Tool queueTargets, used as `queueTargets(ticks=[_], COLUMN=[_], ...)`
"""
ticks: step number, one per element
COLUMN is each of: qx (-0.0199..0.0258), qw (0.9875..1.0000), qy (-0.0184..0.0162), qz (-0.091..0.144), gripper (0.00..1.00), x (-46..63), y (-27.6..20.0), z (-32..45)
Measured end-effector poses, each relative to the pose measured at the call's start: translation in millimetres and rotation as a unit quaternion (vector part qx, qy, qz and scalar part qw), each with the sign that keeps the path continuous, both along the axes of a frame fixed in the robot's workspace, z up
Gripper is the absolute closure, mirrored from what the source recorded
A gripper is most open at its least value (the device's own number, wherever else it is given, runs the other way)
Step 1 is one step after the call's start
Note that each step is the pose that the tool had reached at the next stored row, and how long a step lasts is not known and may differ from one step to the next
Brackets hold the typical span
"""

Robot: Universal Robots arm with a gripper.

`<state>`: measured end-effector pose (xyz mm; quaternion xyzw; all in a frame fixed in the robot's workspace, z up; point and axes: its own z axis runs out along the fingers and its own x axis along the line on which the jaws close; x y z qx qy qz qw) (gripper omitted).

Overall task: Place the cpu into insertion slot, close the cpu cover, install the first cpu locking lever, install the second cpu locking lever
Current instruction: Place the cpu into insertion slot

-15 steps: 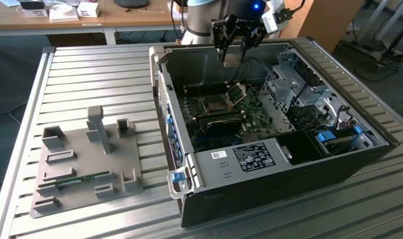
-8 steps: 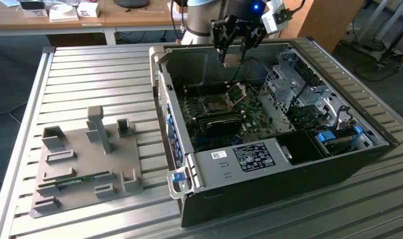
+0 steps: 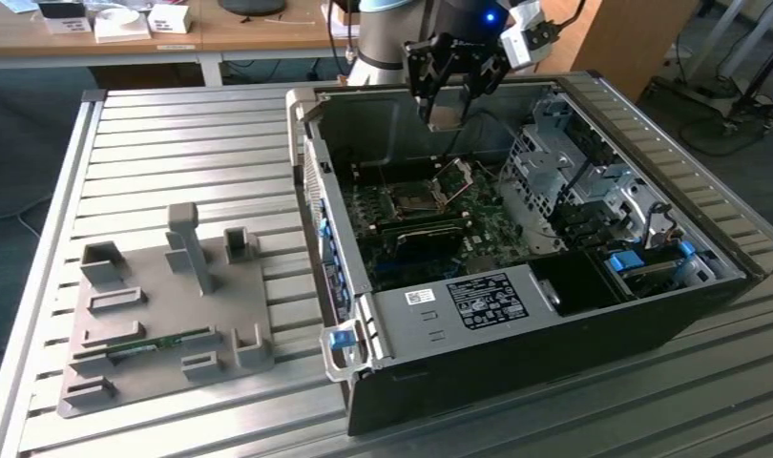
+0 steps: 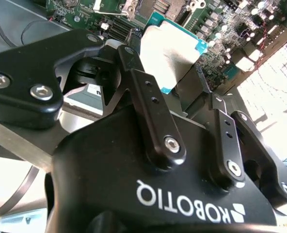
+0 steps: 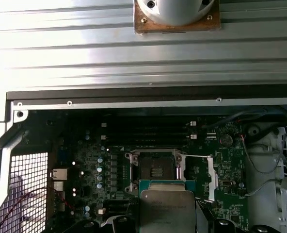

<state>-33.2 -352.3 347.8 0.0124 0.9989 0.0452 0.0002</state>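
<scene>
Silver-topped flat square cpu (image 5: 167, 209) sits clamped in the black gripper (image 3: 447, 113), open metal-framed socket (image 5: 153, 167) below; lowered tilted, it could bend pins.

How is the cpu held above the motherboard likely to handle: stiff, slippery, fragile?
The cpu looks like a thin rigid plate, so it is probably stiff and light. Its smooth metal top seems slippery, and the fingers appear to hold it at one end, so it might twist. The green rim looks delicate; pushing could damage it.

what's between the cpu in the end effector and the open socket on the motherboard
Nothing; in the first wrist view the silver-topped square cpu hangs above the bare open metal-framed socket.
</scene>
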Motion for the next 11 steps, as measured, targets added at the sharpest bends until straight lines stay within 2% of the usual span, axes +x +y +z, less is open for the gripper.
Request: queueTargets(ticks=[7, 11], qx=[0.0001, 0.0000], qw=[1.0000, 1.0000], qy=[-0.0001, -0.0017], qz=[0.000, 0.000], gripper=[0.46, 0.46], x=[0.0, 0.0], y=[0.0, 0.0], z=[-0.7, -4.3])
